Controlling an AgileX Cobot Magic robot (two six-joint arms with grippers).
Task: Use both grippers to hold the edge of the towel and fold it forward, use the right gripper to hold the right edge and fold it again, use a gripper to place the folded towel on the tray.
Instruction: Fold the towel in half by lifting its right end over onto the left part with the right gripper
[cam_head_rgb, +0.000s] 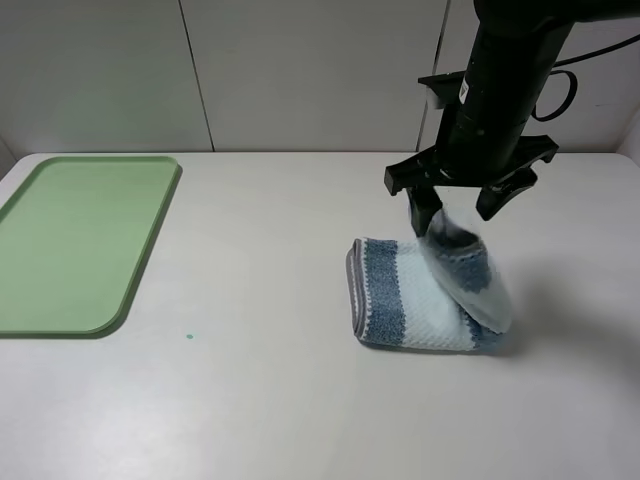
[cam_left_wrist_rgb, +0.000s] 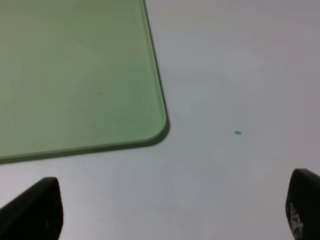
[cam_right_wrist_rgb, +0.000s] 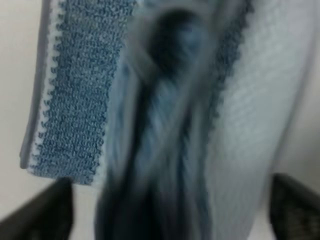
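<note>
Striped towel (cam_head_rgb: 425, 295) sits folded small right of the table's (cam_head_rgb: 300, 400) centre; right gripper (cam_head_rgb: 458, 212) and left gripper (cam_left_wrist_rgb: 167, 210) both spread; tray (cam_head_rgb: 70, 240) placement remains.

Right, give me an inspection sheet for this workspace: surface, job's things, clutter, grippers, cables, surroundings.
Surface: white table, no spills seen.
Job's things: towel folded, lying right of centre, its upper flap blurred; tray at the far left, nothing on it.
Clutter: one small green dot on the table near the tray.
Grippers: right gripper open directly above the towel, the blurred flap between its fingers; left gripper open over bare table by the tray's corner, holding nothing.
Cables: black cable looped on the right arm, off the table.
Surroundings: pale panelled wall behind; nothing else seen.
</note>
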